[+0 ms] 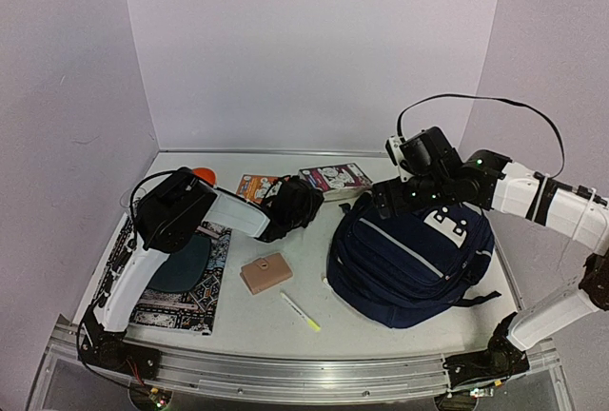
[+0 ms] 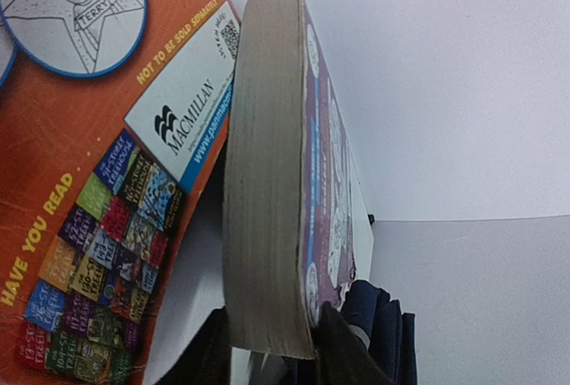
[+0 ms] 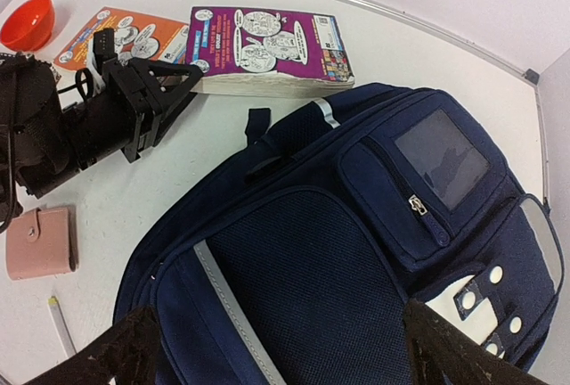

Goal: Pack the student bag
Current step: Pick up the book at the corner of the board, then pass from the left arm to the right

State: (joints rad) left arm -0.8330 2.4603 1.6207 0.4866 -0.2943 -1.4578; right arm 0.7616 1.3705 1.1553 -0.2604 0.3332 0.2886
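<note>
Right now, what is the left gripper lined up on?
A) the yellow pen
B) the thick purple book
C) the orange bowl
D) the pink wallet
B: in the left wrist view, the page edge of the purple book stands between the fingers of the left gripper, one on each side.

A white table (image 1: 266, 330), edged along its near side by an aluminium rail (image 1: 285, 373), stands boxed in by a plain, pale back wall (image 1: 314, 49), left wall (image 1: 57, 97) and right wall (image 1: 561, 49), under even, diffuse light casting only soft shadows.
</note>
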